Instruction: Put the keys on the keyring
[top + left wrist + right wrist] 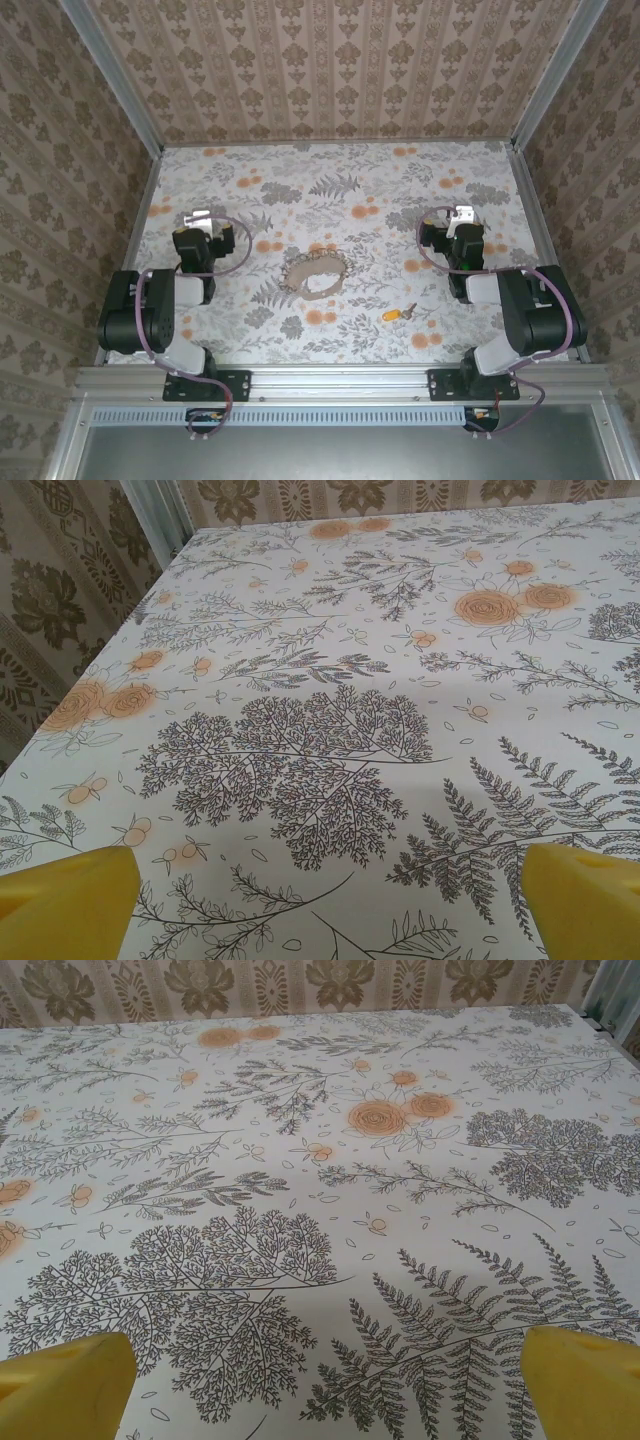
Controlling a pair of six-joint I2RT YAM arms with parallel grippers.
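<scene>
In the top view the keyring [316, 273], a broad, frilly-edged tan band laid in an oval loop, lies at the middle of the flower-print table. A tiny key [396, 314] with an orange-yellow head lies to its right, nearer the front edge. My left gripper [199, 217] rests far left of the loop. My right gripper [462, 214] sits right of and beyond the key. Both are open with nothing between the yellow fingers [66, 900] [64, 1385], which frame bare cloth in the wrist views.
Patterned walls close off the table [330, 190] at the back and both sides, with metal rails along the left [135, 215] and right [535, 215] edges. Purple cables [235, 262] loop beside each arm.
</scene>
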